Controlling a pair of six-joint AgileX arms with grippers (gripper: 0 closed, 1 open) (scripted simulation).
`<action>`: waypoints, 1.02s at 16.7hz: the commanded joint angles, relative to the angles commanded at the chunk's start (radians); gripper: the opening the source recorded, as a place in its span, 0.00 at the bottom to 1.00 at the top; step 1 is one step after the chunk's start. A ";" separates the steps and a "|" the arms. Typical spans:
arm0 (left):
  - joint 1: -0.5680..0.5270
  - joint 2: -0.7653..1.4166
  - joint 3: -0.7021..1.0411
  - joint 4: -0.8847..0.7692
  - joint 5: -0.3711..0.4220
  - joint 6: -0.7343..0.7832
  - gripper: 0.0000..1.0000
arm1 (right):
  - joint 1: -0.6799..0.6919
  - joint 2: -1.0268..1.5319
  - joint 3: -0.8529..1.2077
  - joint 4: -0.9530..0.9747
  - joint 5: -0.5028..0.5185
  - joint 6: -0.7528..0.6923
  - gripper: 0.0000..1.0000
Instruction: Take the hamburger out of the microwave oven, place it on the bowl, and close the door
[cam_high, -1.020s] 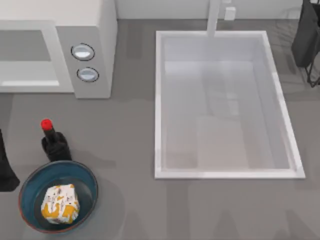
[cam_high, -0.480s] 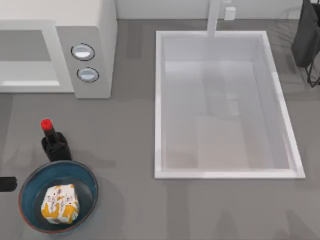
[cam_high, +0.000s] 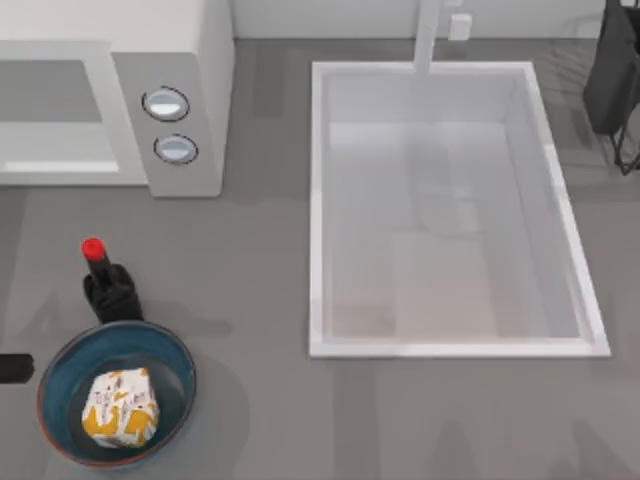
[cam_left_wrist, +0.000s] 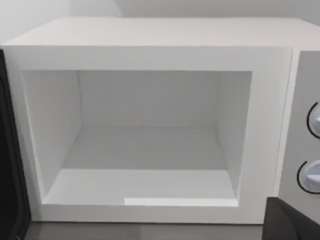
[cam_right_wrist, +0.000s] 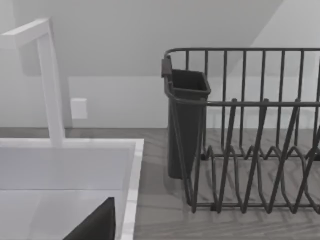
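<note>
Left claw (cam_high: 10, 367) beside bowl (cam_high: 176, 352); bottle (cam_high: 108, 283) behind.

matte black angular gripper bodies, no markings

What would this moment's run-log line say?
hamburger: in bowl | microwave oven: cavity open | left gripper: left table edge | next: close door

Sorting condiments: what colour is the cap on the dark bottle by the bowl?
Red, best seen in the top view: bottle cap.
</note>
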 joint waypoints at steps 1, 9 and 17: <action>0.000 0.000 0.000 0.000 0.000 0.000 0.00 | 0.000 0.000 0.000 0.000 0.000 0.000 1.00; 0.081 -0.127 0.013 -0.140 0.082 -0.002 0.00 | 0.000 0.000 0.000 0.000 0.000 0.000 1.00; 0.087 -0.171 0.023 -0.197 0.088 -0.002 0.00 | 0.000 0.000 0.000 0.000 0.000 0.000 1.00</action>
